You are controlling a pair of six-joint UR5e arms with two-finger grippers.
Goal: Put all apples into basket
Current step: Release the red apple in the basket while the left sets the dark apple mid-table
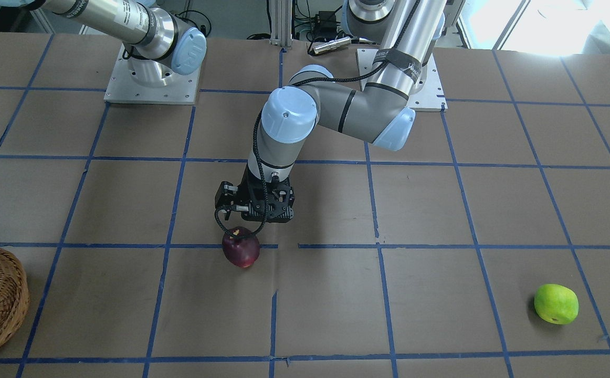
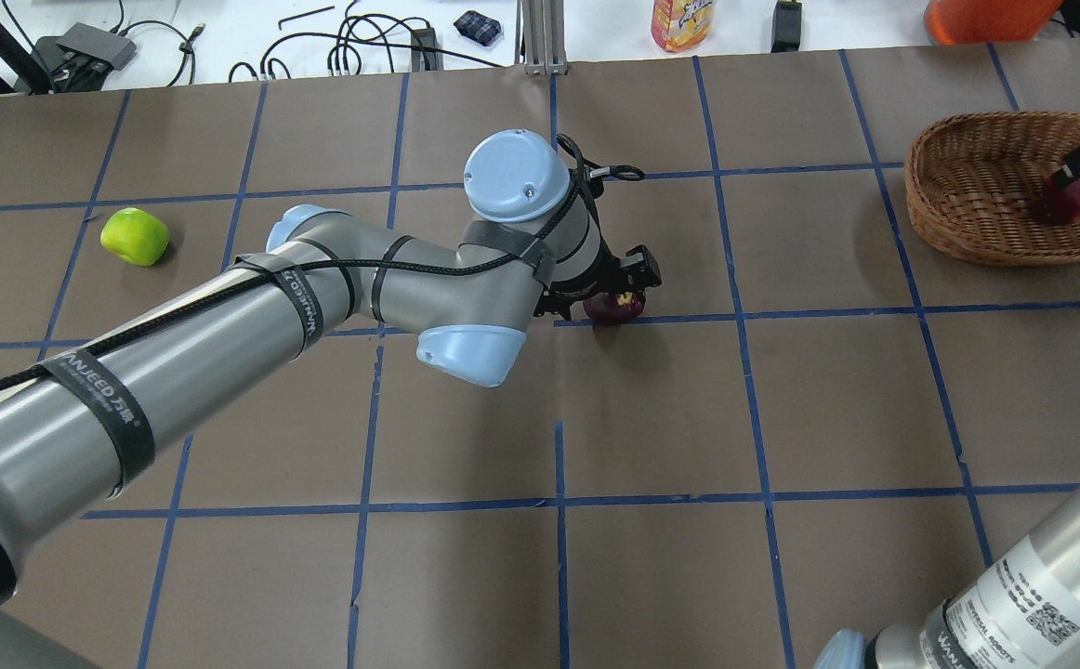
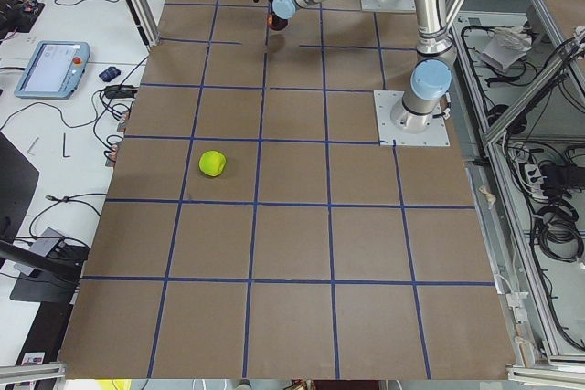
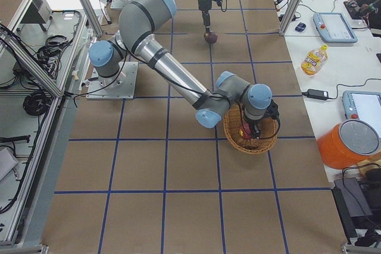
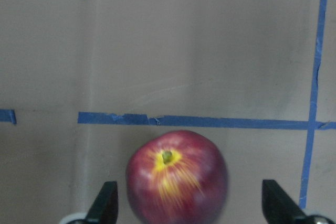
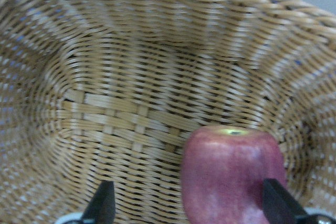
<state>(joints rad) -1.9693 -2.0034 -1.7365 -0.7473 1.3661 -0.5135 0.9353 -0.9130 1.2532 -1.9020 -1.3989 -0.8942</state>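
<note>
- My left gripper (image 5: pixel 191 205) has its fingers spread wide on either side of the red apple (image 5: pixel 176 177), which has yellow streaks. They are not clamped on it, and it sits on the table (image 5: pixel 157 51).
- My right gripper (image 6: pixel 189 205) is also spread wide, inside the wicker basket (image 6: pixel 131 77). The maroon apple (image 6: pixel 231 171) sits between its fingers, close against one of them.
- The green apple (image 2: pixel 135 236) lies on the table, well apart from the basket.

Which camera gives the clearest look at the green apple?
The exterior front-facing view: the green apple sits largest there, nothing covering it. Overhead and exterior left show it smaller but whole; exterior right shows only a tiny far speck; the wrist views miss it.
</note>
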